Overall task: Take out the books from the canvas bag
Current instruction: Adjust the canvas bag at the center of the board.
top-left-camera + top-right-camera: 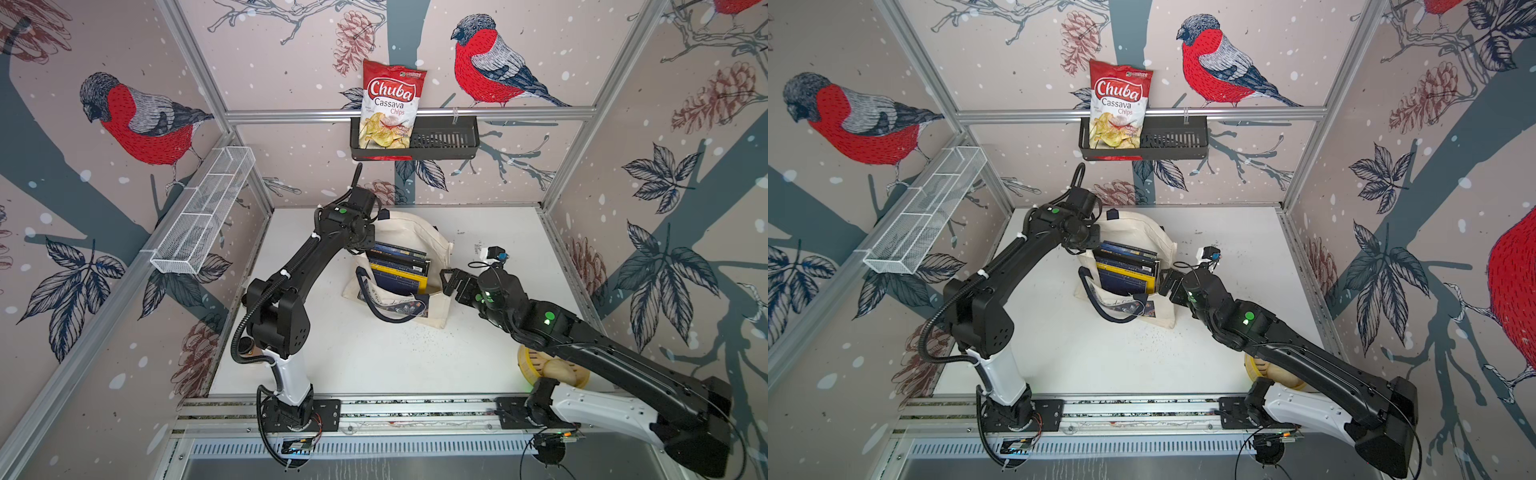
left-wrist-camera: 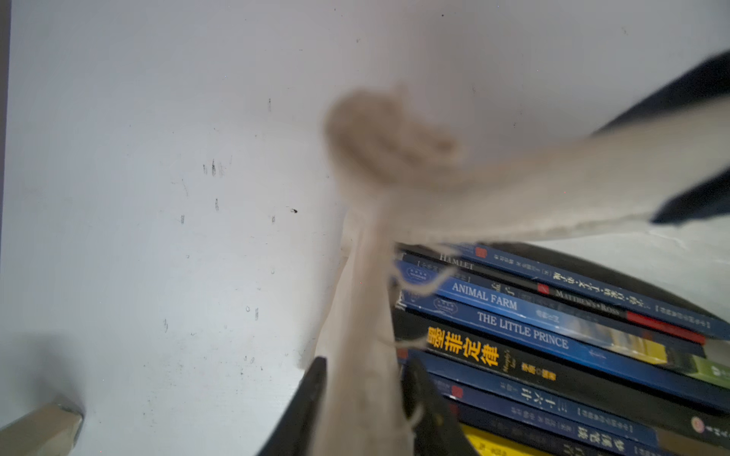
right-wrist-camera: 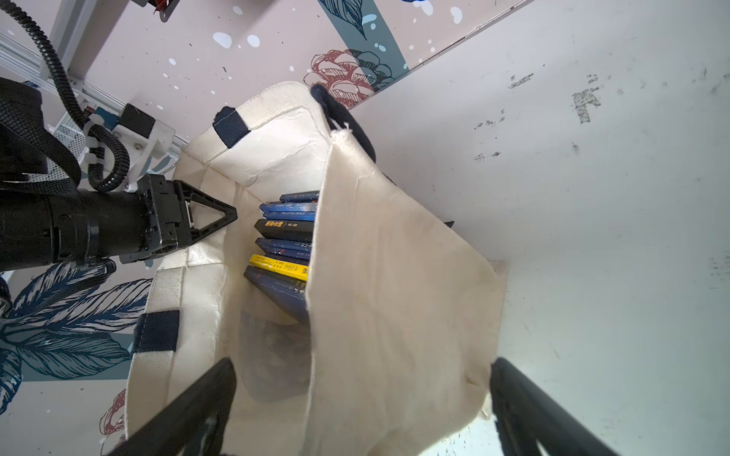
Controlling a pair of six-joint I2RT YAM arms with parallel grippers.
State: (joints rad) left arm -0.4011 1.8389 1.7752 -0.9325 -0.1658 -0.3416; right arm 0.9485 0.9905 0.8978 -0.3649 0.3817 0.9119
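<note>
The cream canvas bag [image 1: 441,249] [image 1: 1168,249] stands open mid-table, with navy handles. Several books [image 1: 398,270] [image 1: 1127,272] stand packed inside it, spines up: mostly navy, one black, one yellow, one blue "The Little Prince" [image 2: 521,329]. My left gripper [image 2: 363,373] is closing on the bag's left rim cloth [image 2: 361,308]; in the right wrist view its fingers [image 3: 221,215] sit at that rim. My right gripper [image 3: 363,367] [image 1: 449,282] is open and straddles the bag's right wall [image 3: 395,296], one finger inside and one outside. The books [image 3: 284,244] lie just beyond it.
A red-white chips bag [image 1: 390,104] stands in a black basket [image 1: 453,141] on the back wall. A white wire shelf [image 1: 203,216] hangs on the left wall. A yellow round steamer [image 1: 552,370] lies under my right arm near the front edge.
</note>
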